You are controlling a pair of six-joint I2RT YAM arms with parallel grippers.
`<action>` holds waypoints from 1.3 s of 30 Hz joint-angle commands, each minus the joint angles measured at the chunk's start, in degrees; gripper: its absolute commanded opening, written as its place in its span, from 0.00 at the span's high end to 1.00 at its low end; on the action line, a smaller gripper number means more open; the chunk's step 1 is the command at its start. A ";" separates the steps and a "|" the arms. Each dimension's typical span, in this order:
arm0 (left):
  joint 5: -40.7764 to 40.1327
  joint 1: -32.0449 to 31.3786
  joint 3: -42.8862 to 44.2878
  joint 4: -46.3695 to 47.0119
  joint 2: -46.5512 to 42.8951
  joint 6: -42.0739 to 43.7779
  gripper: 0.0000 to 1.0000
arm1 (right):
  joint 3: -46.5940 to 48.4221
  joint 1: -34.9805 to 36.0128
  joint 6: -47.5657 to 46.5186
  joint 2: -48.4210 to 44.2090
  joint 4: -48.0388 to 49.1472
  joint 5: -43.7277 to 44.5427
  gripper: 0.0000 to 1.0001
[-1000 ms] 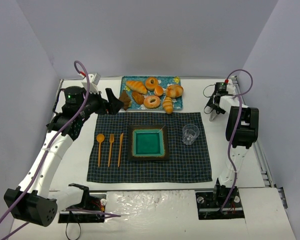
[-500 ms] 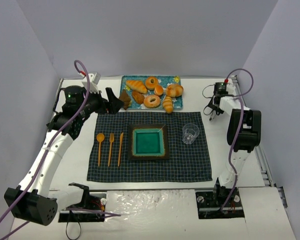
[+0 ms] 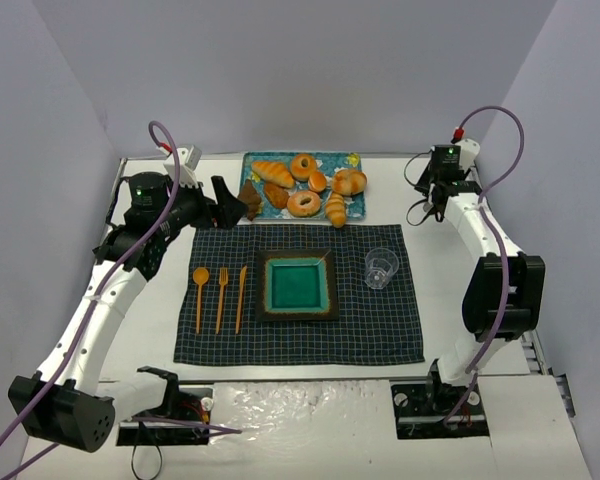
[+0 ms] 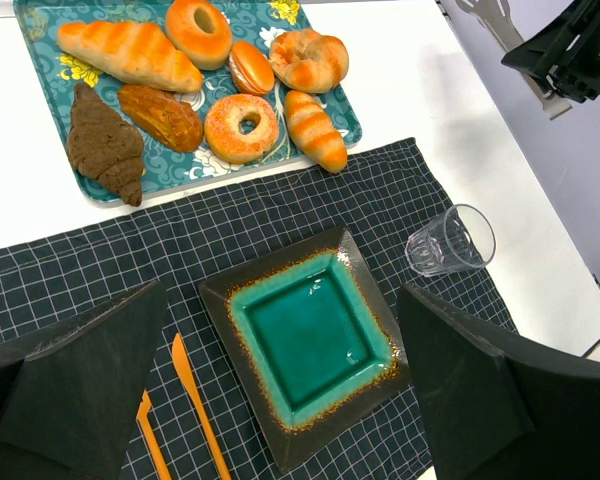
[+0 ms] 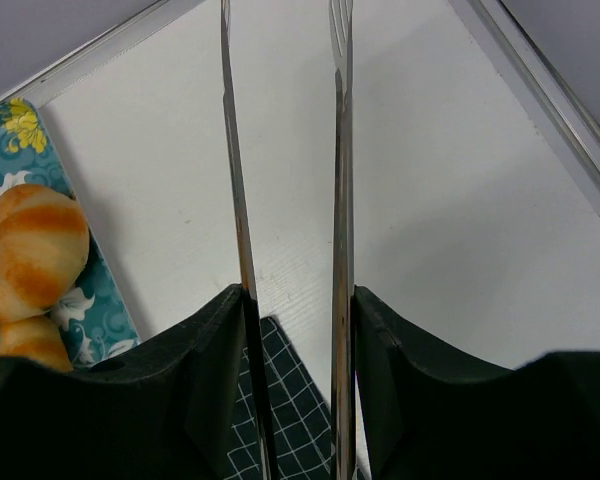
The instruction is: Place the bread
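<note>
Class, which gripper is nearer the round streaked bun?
Right. The right gripper, holding tongs, is just right of the bread; the left gripper is past the tray's left end.

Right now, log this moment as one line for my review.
bread on tray | left gripper open, empty | right gripper holding tongs | plate empty

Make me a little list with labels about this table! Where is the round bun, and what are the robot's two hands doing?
target: bread, a round orange bun at the far right corner of the tray
middle: teal square plate, nothing on it
beside it: clear cup, on the plate's right
left arm: left gripper open, holding nothing
right arm: right gripper shut on metal tongs, off to the right of the tray
</note>
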 commanded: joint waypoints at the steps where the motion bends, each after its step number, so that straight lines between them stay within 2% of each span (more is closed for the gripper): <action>1: 0.62 -0.26 1.68 3.40 -0.43 0.76 0.03 | 1.02 5.09 -1.78 -4.15 -0.83 2.10 0.59; 11: 0.35 -0.26 1.69 3.13 -0.08 0.84 0.03 | 6.57 15.09 -1.97 -3.20 -3.67 -1.50 0.59; 28: 0.18 -0.26 1.51 3.16 0.15 0.84 0.03 | 11.12 19.90 -1.62 1.87 -5.02 -5.93 0.59; 39: 0.39 -0.26 1.42 3.36 0.00 0.76 0.03 | 11.41 21.31 -2.24 3.40 -6.78 -3.43 0.58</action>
